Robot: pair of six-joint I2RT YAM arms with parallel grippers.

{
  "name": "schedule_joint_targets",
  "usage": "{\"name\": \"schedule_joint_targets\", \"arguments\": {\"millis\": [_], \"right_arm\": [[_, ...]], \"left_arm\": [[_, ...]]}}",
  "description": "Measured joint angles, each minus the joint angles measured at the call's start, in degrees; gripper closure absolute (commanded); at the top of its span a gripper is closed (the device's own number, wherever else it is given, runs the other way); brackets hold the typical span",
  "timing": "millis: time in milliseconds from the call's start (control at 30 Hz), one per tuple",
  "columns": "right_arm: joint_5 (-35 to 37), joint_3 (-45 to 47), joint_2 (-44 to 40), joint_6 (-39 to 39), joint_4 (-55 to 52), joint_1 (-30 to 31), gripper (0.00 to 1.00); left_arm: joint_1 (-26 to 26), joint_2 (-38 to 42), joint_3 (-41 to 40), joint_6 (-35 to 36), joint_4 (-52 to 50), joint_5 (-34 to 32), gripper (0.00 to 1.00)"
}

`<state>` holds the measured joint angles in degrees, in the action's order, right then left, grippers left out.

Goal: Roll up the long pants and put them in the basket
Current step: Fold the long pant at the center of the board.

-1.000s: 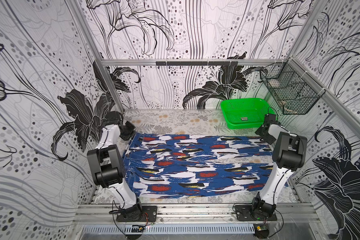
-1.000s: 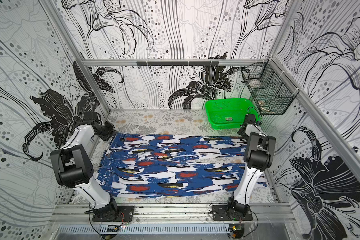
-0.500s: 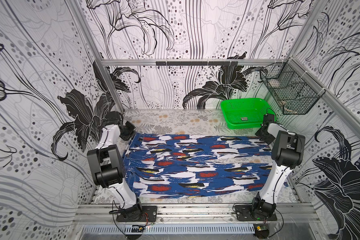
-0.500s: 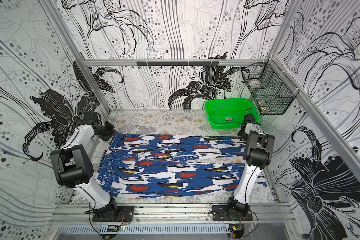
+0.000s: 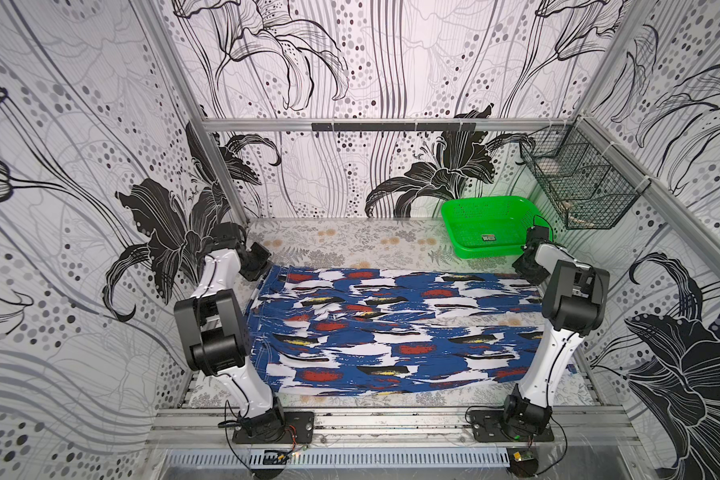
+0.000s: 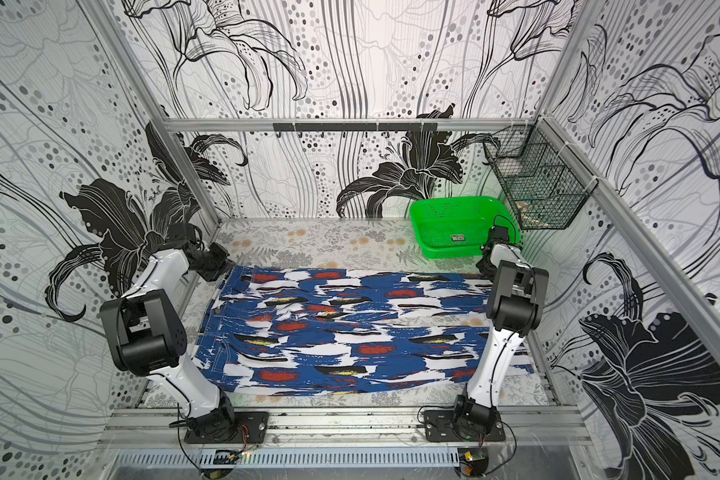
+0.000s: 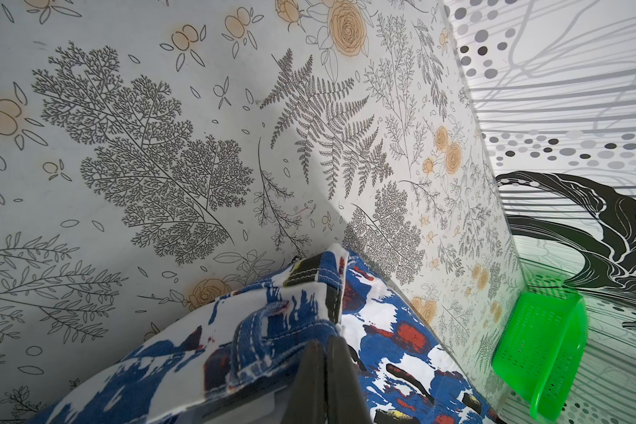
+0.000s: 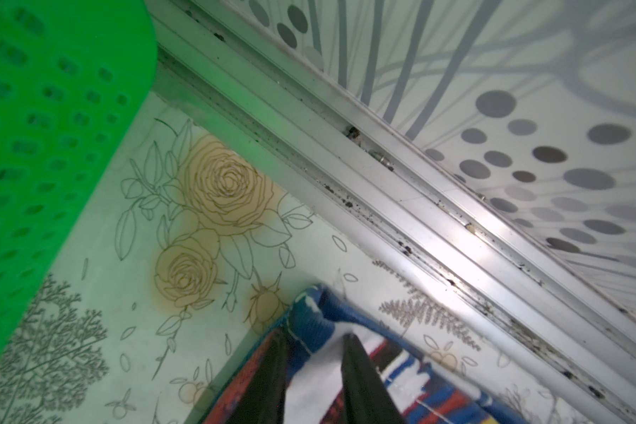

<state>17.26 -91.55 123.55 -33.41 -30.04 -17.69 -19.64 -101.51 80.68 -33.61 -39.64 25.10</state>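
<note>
Lying flat across the worktop [image 5: 350, 245], the long pants [image 5: 391, 328] look thin, limp and light, best taken at far corners, where the left hand [image 7: 325, 341] pinches the waistband [image 7: 309, 279] and the right hand [image 8: 314, 339] straddles the hem [image 8: 313, 312], gripping or not I cannot tell.

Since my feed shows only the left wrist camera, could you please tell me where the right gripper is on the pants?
Observer: The right gripper is at the far hem corner of the long pants. Its fingers stand on either side of a raised fold, and I cannot tell whether it is clamped.
Operator: Thank you. Is any of the garment rolled yet?
Observer: No. In both top views the pants lie spread flat across the table.
Operator: Is anything close to that right corner?
Observer: The green basket stands just beyond it, apart from the fabric.
</note>
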Motion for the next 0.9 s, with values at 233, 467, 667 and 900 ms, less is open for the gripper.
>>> {"name": "schedule_joint_targets", "arguments": {"millis": [233,467,667,900], "right_arm": [[0.0,0.0,0.0,-0.2,0.0,0.0,1.00],[0.2,0.3,0.0,-0.2,0.3,0.0,1.00],[0.0,5.3,-2.1,0.0,5.4,0.0,1.00],[-1.0,12.8,-9.3,0.2,10.2,0.2,1.00]], "left_arm": [[0.0,0.0,0.0,0.0,0.0,0.2,1.00],[0.0,0.0,0.0,0.0,0.0,0.2,1.00],[0.0,0.0,0.0,0.0,0.2,0.3,1.00],[0.0,0.0,0.0,0.0,0.2,0.2,1.00]]}}
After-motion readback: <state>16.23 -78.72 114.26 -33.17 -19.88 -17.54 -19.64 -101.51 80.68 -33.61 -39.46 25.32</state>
